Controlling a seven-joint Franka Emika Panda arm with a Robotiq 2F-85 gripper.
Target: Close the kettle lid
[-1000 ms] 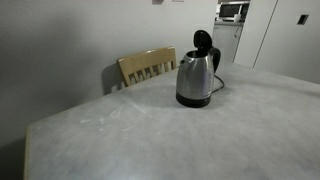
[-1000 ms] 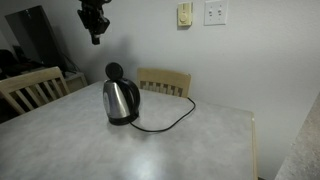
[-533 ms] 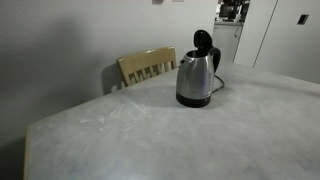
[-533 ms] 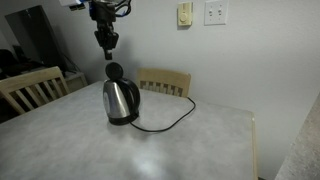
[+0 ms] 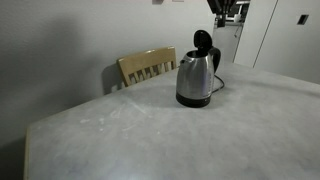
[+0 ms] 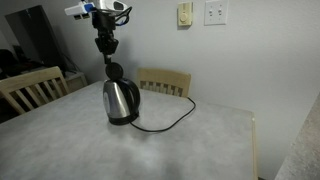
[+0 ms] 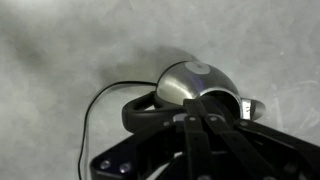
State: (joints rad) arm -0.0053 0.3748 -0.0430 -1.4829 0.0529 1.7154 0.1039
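Observation:
The stainless-steel kettle [image 5: 194, 78] stands upright on the grey table in both exterior views [image 6: 120, 101]. Its black lid [image 5: 203, 42] is open and stands up above the top opening [image 6: 115, 72]. My gripper [image 6: 109, 58] hangs straight down just above the raised lid, with its fingers together and nothing between them. Only its tip shows at the top edge of an exterior view [image 5: 220, 16]. In the wrist view the shut fingers [image 7: 196, 125] cover part of the kettle [image 7: 190, 80] and its black handle [image 7: 138, 112]. The lid is hidden there.
The kettle's black cord [image 6: 168, 122] runs across the table [image 5: 150, 140] toward the wall. A wooden chair [image 5: 147, 66] stands behind the kettle, and another chair [image 6: 30, 88] stands at the table's side. A wall is close behind.
My gripper has come down from high above toward the open lid and has entered the top of the exterior view. The kettle and lid have not moved.

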